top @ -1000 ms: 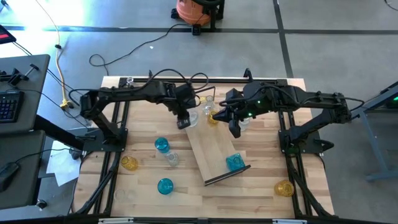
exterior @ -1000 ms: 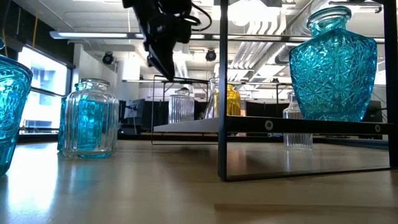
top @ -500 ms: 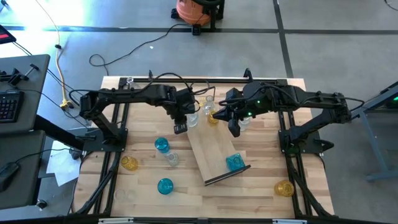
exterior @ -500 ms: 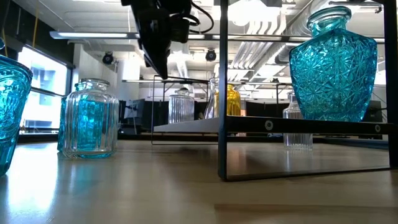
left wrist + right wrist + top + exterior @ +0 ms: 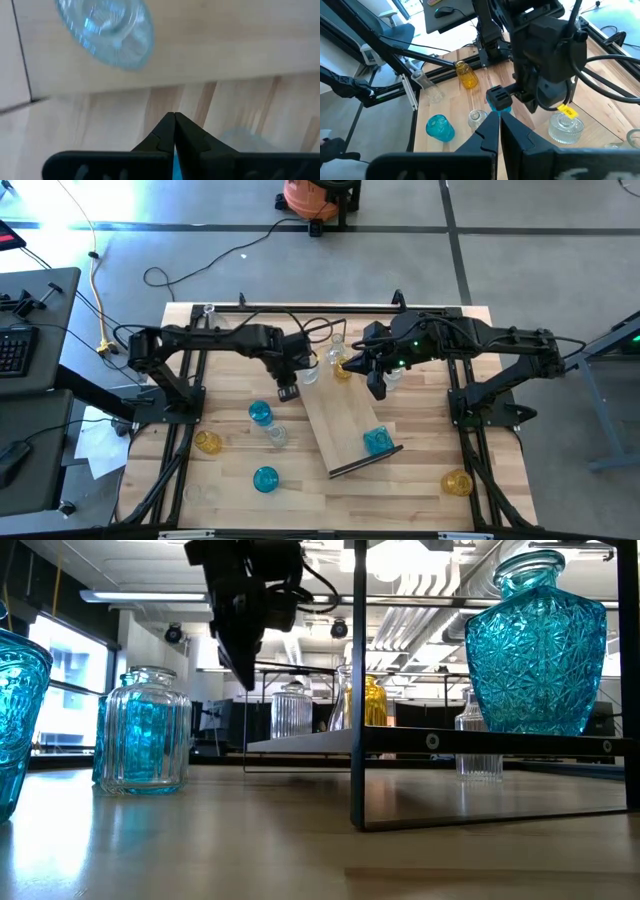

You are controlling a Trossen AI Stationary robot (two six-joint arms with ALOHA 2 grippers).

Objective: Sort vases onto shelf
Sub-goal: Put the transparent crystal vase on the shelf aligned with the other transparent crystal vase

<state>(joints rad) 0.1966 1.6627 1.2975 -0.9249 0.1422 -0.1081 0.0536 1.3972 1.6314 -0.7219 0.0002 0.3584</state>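
Observation:
The shelf (image 5: pixel 345 420) is a light-wood plank lying slantwise mid-table. On it stand a blue vase (image 5: pixel 377 442) near its near end and a clear vase (image 5: pixel 308 370) at its far end, which the left wrist view shows from above (image 5: pixel 107 30). An amber vase (image 5: pixel 343 368) and more clear vases stand by the far end. My left gripper (image 5: pixel 288 390) (image 5: pixel 174 117) hangs shut beside the shelf's left edge, just nearer than the clear vase, touching nothing. My right gripper (image 5: pixel 378 388) (image 5: pixel 498 119) hovers shut over the shelf's right side.
Left of the shelf, loose on the table, stand a blue vase (image 5: pixel 260 414), a clear one (image 5: pixel 276 435), an amber one (image 5: pixel 208 443) and another blue one (image 5: pixel 265 479). A further amber vase (image 5: pixel 456 482) stands near the right near corner. Arm bases flank both sides.
My left gripper has drawn away from the clear vase at the shelf's far end, moving toward the table's near edge and a little left. The vase has stayed standing on the shelf. My right arm has kept still.

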